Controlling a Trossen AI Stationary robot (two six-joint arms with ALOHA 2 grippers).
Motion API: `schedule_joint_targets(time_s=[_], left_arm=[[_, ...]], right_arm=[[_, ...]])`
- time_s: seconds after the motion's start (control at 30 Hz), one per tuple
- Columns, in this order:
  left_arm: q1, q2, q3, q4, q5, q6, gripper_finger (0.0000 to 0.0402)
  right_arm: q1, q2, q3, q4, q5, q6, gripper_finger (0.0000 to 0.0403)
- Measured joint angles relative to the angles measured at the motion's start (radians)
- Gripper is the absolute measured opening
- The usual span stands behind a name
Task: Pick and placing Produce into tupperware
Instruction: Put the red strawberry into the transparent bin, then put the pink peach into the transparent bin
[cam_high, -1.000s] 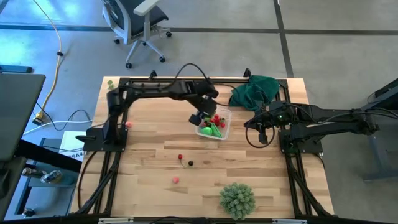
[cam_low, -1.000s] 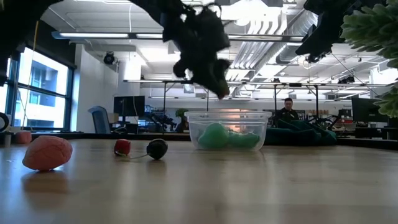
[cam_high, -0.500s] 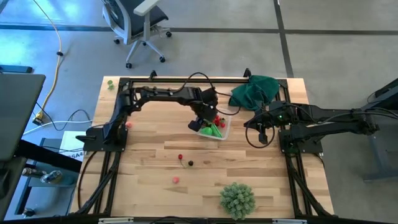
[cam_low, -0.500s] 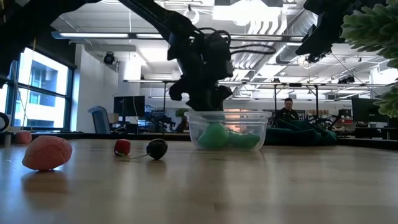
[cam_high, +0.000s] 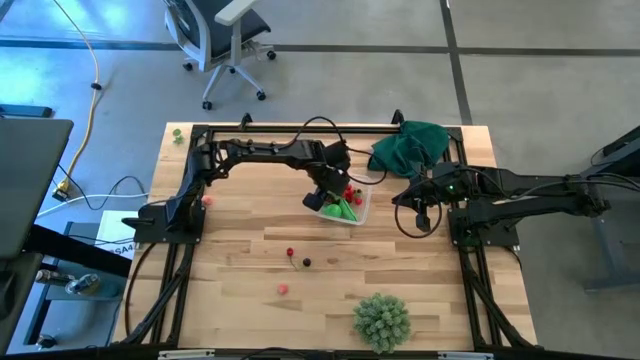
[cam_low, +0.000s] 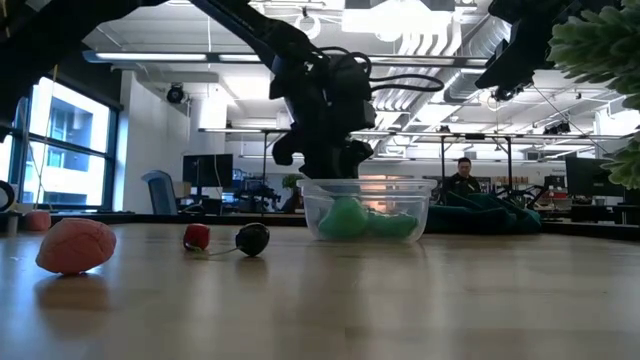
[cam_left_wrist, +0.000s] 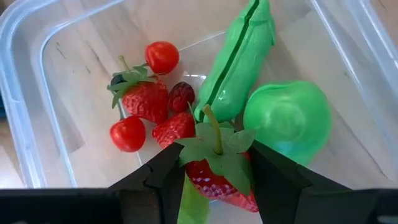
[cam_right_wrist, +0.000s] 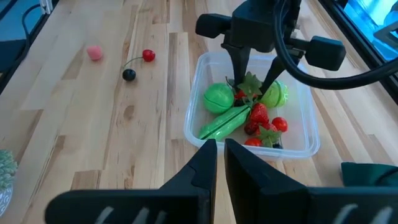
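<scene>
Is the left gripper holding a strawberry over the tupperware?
Yes: the left gripper pinches a strawberry inside the tupperware.

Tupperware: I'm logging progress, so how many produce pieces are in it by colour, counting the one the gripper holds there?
Red: 5, with the strawberry in the left gripper
Dark berries: 2
Green: 3, a pea pod and two round fruits
Total in the tupperware: 10
</scene>
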Motion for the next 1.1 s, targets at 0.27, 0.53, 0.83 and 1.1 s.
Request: schedule_joint_targets(time_s=[0.27,0.53,0.83,1.1], left_arm=[[-0.023,0.0,0.0,0.006,-0.006,0.011,0.0187],[-0.056,-0.011,0.0,-0.006,-0.138,0.003,0.0237],[-0.053,-0.029,0.142,-0.198,-0.136,-0.044,0.0225],[-0.053,-0.031,0.38,-0.597,-0.137,-0.041,0.0195]], right_arm=[[0.0,0.0,0.0,0.0,0.0,0.0,0.0024],[0.0,0.0,0.0,0.0,0.0,0.0,0.0024],[0.0,0.0,0.0,0.0,0.0,0.0,0.0024],[0.0,0.0,0.0,0.0,0.0,0.0,0.0024]])
